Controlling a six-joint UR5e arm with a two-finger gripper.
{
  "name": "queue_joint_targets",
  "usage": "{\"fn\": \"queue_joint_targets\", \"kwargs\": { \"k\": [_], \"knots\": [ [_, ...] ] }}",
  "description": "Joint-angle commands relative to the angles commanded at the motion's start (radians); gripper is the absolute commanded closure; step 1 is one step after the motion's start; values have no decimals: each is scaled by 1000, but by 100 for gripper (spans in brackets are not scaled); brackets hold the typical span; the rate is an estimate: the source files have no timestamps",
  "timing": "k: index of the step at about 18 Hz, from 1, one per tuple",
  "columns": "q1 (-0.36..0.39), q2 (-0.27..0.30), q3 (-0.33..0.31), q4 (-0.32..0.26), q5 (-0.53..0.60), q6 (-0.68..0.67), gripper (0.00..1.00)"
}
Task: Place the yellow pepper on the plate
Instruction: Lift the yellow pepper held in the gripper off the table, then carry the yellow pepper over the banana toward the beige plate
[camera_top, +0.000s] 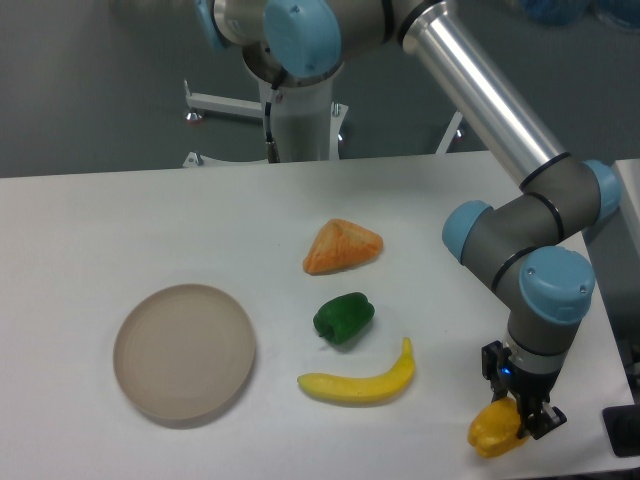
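A white counter (150, 220) seen from a fixed camera, with a robot arm reaching in from the upper right. At the near right corner of the counter, the arm's claw (520, 425) points down, its dark fingers closed around the yellow pepper (493, 428). The pepper is held at the counter's front edge; whether it rests on the surface or is just lifted cannot be told. A round tan plate (184, 350) lies well apart on the left side, with nothing on it. Between plate and pepper lie three other foods: an orange wedge (342, 246) toward the back, a green pepper (343, 317) just in front of it, and a banana (360, 381) nearest the camera, curving upward at its right end.
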Motion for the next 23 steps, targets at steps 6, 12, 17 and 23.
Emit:
{"fn": "queue_joint_targets", "kwargs": {
  "k": [6,12,17,23],
  "knots": [
    [-15,26,-14,-6,14,-28,48],
    [-29,159,-175,-23,20,-127,48],
    [-81,297,-297,-149,136,-238,48],
    [-192,405,-422,-207,158,-489,48]
  ]
}}
